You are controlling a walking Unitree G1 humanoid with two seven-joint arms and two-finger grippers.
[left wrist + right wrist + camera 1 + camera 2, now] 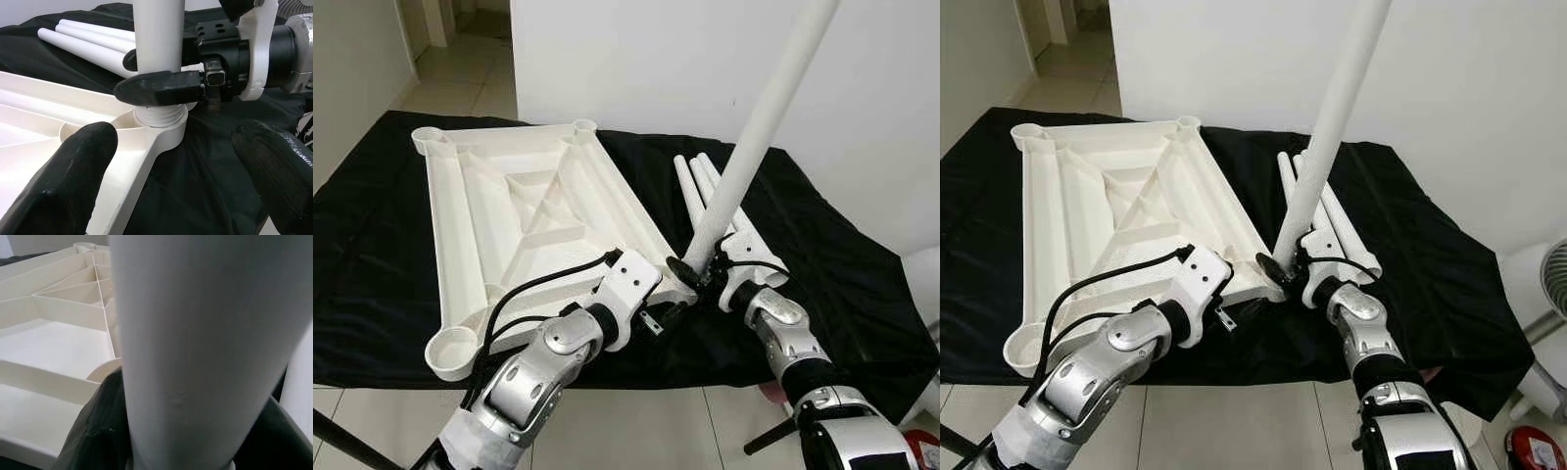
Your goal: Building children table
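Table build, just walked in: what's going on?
The white tabletop lies upside down on a black cloth. The right end effector is shut on a white leg, holding it upright with its threaded end in the near corner socket. The left end effector is open just beside that corner. Three spare legs lie on the cloth.

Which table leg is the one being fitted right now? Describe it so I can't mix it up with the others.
On the black cloth lies the white tabletop, underside up. At its near right corner socket one white leg stands tilted, gripped low by the right hand. The spare legs lie flat beside it.
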